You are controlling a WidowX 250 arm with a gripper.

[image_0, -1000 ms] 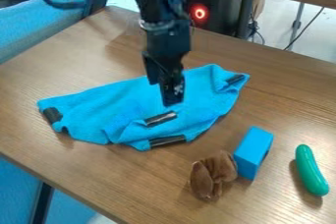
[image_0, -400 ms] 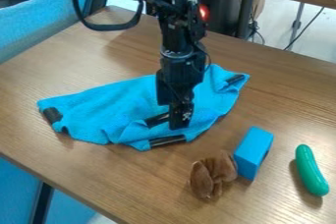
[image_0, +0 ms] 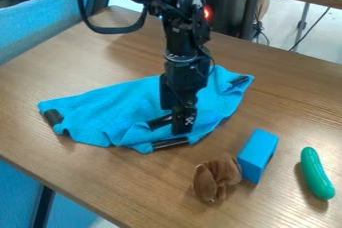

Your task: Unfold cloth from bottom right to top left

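On the wooden table (image_0: pixel 100 182), the end effector (image_0: pixel 181 128) meets blue cloth (image_0: pixel 110 109).

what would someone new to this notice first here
Probably the bright blue cloth, spread rumpled across the wooden table, with the black gripper down at its lower right part. Next, likely the green cucumber-like toy near the right edge.

Cloth (image_0: pixel 110 114): bright blue, folded over itself, creased and bunched along the near edge, black strips at corners and edges. It lay flat-ish on the wooden tabletop, spread from left of centre to right of centre, its far right corner pointing away from the near edge.
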